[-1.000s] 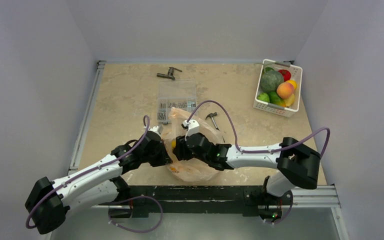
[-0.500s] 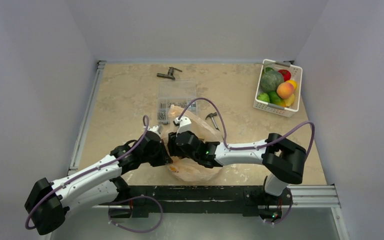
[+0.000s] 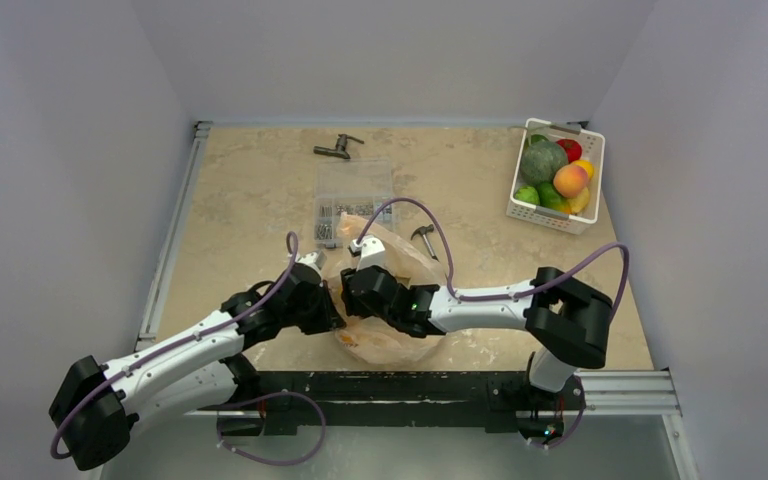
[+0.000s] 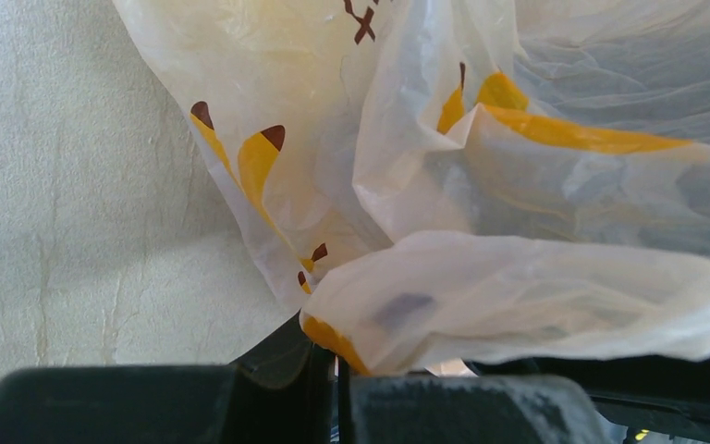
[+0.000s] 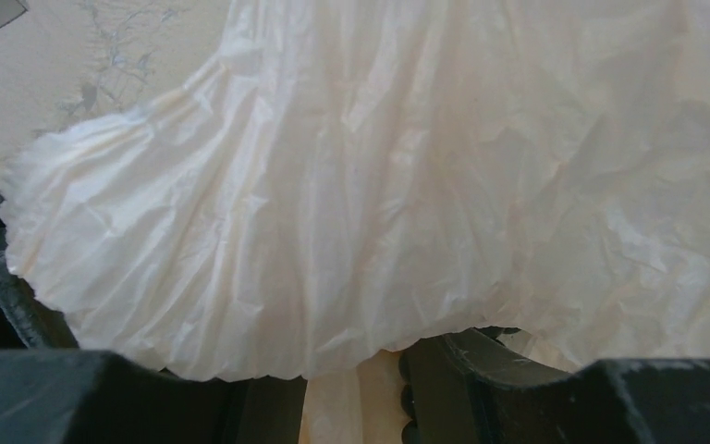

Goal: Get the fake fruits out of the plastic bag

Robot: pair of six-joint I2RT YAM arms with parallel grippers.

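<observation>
The plastic bag is lying crumpled on the table, at the middle of its near edge, with both arms meeting at the bag's left side. What is sitting inside the bag cannot be made out through the film.

The left gripper is reaching in from the left and is clenched tight on a fold of the bag, with the yellow-printed film pinched between its fingers. The right gripper is coming across from the right, over the top of the bag. Its jaws are standing partly apart, with pale film draping over them and hanging in the gap. Whether they are pressing on anything cannot be told.

Several fake fruits, among them a peach and a green ball, are sitting in a white basket at the far right of the table, well apart from the bag. A clear parts box is lying just beyond the bag, and a small hammer is lying beside the bag's far right edge.
</observation>
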